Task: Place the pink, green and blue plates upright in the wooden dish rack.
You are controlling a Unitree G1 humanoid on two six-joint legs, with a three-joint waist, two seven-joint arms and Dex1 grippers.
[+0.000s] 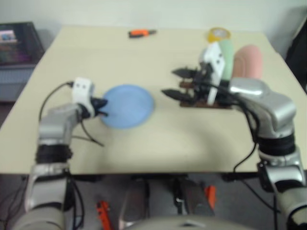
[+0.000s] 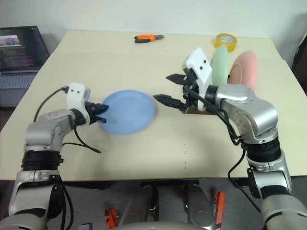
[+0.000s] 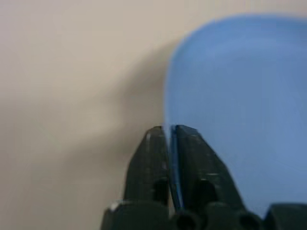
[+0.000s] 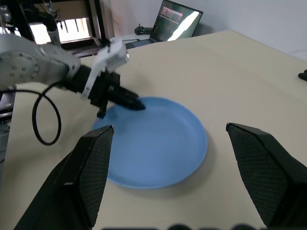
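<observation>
Looking at the table (image 2: 144, 158), I see the blue plate (image 2: 127, 111) lying flat, face up, left gripper (image 2: 101, 113) clamped on its rim. Green plate (image 2: 220, 63) and pink plate (image 2: 242, 68) stand upright in the rack (image 1: 204, 103). Right gripper (image 2: 165, 88) gapes, empty.

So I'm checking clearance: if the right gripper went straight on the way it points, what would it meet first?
Probably the blue plate, lying flat ahead of the open right gripper; beyond it, the left gripper pinching its rim.

Plate (image 2: 127, 111) left of rack (image 2: 192, 109)
</observation>
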